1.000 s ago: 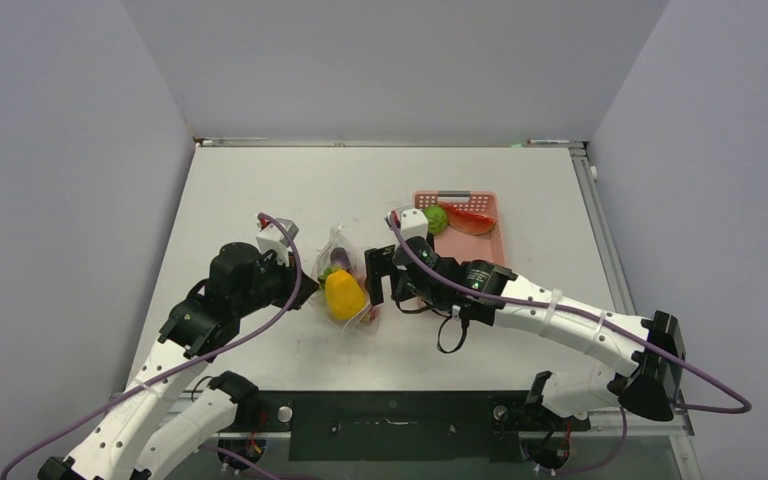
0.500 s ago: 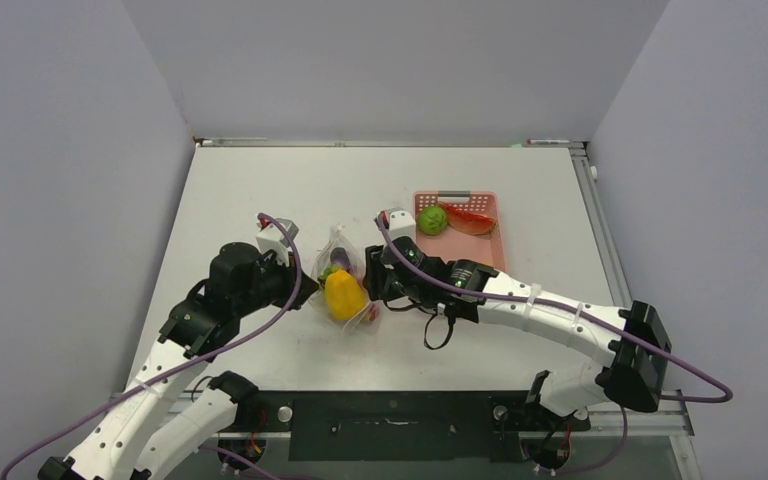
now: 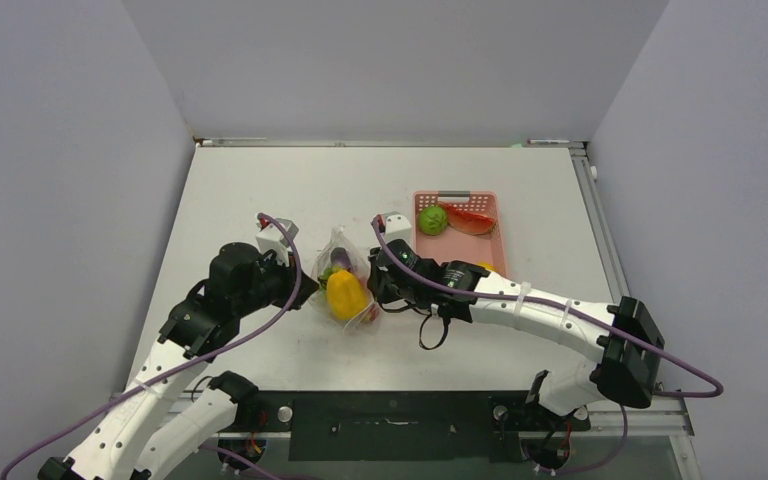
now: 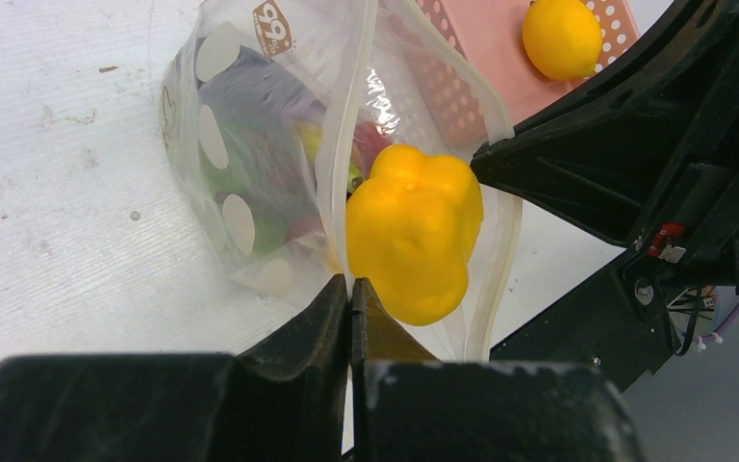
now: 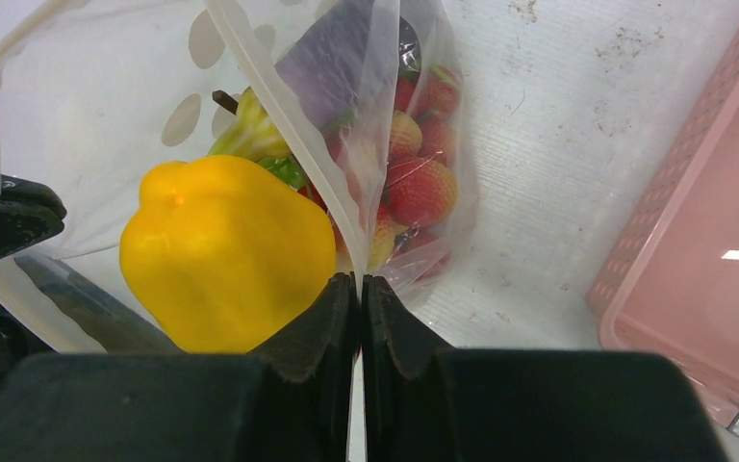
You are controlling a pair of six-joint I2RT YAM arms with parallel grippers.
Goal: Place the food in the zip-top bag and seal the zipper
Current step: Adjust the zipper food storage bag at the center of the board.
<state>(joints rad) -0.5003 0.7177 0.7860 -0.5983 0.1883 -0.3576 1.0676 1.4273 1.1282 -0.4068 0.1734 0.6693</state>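
Note:
The clear zip-top bag [image 3: 341,262] lies mid-table, mouth toward the arms. A yellow pepper [image 3: 345,294] sits in the open mouth. Deeper inside are a purple eggplant [image 5: 332,58], red pieces [image 5: 419,188] and green food. My left gripper [image 4: 349,284] is shut on the bag's left mouth edge, along the pale zipper [image 4: 342,144]. My right gripper [image 5: 358,279] is shut on the opposite edge, beside the pepper [image 5: 226,250]. The two grippers [image 3: 312,293] [image 3: 375,290] flank the pepper closely.
A pink basket [image 3: 497,240] stands behind and to the right of the bag. It holds a green round fruit [image 3: 432,219], a red piece [image 3: 470,218] and a lemon [image 4: 562,37]. The right arm [image 3: 520,305] stretches across the table's near right part.
My right gripper moved left to the bag's mouth and went from open to shut on its edge. The left gripper and the bag stayed put.

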